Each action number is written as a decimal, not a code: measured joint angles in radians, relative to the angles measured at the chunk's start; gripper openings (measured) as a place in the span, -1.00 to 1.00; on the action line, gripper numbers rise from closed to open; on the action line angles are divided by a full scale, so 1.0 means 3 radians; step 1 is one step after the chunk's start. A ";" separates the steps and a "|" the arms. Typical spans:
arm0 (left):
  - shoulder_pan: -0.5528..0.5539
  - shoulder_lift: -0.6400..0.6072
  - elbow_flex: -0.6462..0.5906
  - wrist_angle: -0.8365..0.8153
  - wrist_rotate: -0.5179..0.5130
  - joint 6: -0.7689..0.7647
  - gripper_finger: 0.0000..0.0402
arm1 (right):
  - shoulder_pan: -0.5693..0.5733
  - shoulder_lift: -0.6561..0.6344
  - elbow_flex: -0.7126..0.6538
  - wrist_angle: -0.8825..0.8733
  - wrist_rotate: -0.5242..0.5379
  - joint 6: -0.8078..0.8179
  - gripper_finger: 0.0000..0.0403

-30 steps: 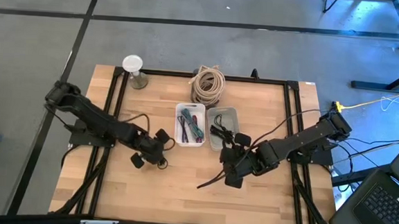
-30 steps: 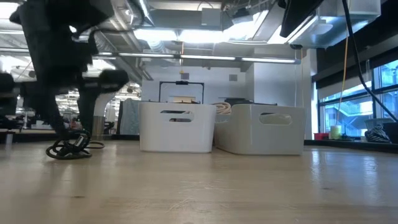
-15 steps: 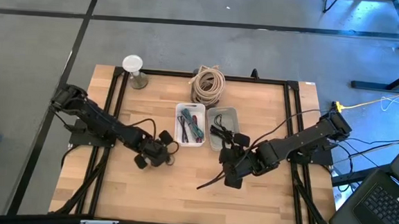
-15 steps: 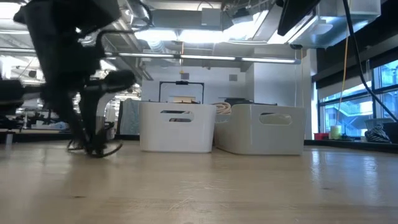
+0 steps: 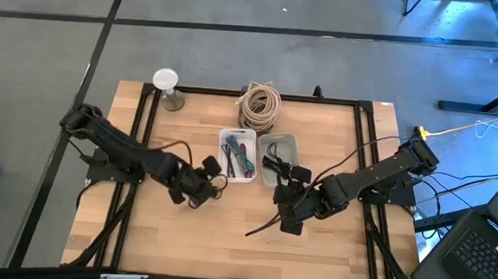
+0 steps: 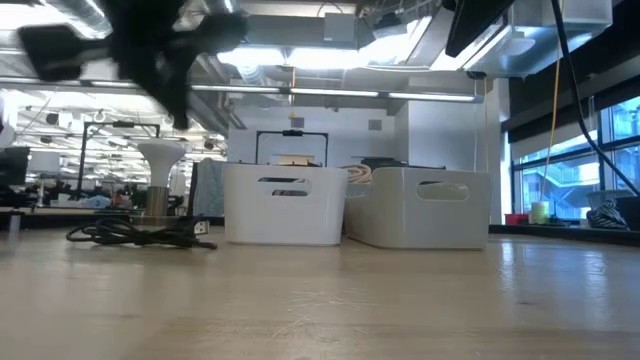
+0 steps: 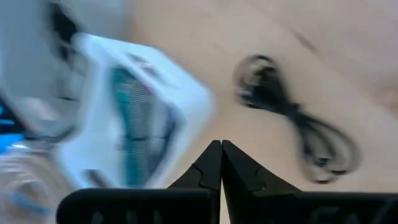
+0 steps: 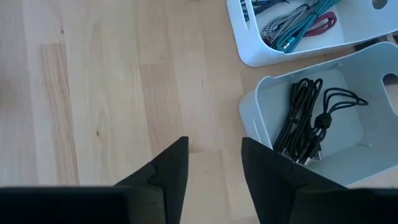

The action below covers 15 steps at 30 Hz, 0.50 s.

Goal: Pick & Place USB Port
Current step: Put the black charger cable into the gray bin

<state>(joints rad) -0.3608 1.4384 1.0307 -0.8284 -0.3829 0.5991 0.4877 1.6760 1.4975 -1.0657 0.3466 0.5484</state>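
A black USB cable [image 6: 140, 233] lies flat on the wooden table, left of the bins in the low view. In the left wrist view the cable [image 7: 292, 121] lies beyond my fingers. My left gripper [image 5: 205, 182] hangs above it, close to the left bin. This gripper [image 7: 221, 163] is shut with nothing between its fingers. A white bin [image 5: 237, 156] holds coloured cables. The white bin beside it [image 8: 323, 118] holds black cables. My right gripper [image 8: 214, 163] is open over bare table just short of those bins and holds nothing.
A cream rope coil [image 5: 260, 105] and a white stand [image 5: 167, 87] sit by the table's far edge. A black frame [image 5: 141, 133] runs along the table's sides. Bare wood [image 5: 225, 242] stretches across the near half.
My left gripper came down on the cable, shut, then rose and drew toward the bins with nothing in it. The cable slid a little toward the bins and went from a small coil to a long, flat sprawl on the table. My right arm kept still.
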 joint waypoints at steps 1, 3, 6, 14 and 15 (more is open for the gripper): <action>0.0040 0.0000 0.0105 -0.0019 -0.0040 0.0101 -1.00 | 0.0000 0.0000 0.0000 0.0000 0.0000 0.0000 -0.25; 0.0126 -0.0003 0.0293 -0.0021 -0.0100 0.0323 -1.00 | 0.0000 0.0000 0.0000 -0.0002 0.0000 -0.0001 -0.25; 0.0323 0.0003 0.0567 -0.0020 -0.0142 0.0688 -1.00 | 0.0000 0.0000 0.0000 -0.0083 -0.0003 -0.0009 -0.25; 0.1002 0.0089 0.0836 -0.0177 0.0266 0.0243 -0.99 | 0.0001 0.0000 0.0000 -0.0497 0.0054 0.0313 -0.25; 0.1050 0.0090 0.0808 -0.0280 0.0377 0.0068 -0.99 | 0.0004 0.0000 0.0000 -0.0508 0.0059 0.0316 -0.25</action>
<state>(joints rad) -0.0459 1.4652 1.2732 -0.9124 -0.2698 0.6194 0.4890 1.6760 1.4975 -1.2179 0.3644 0.6432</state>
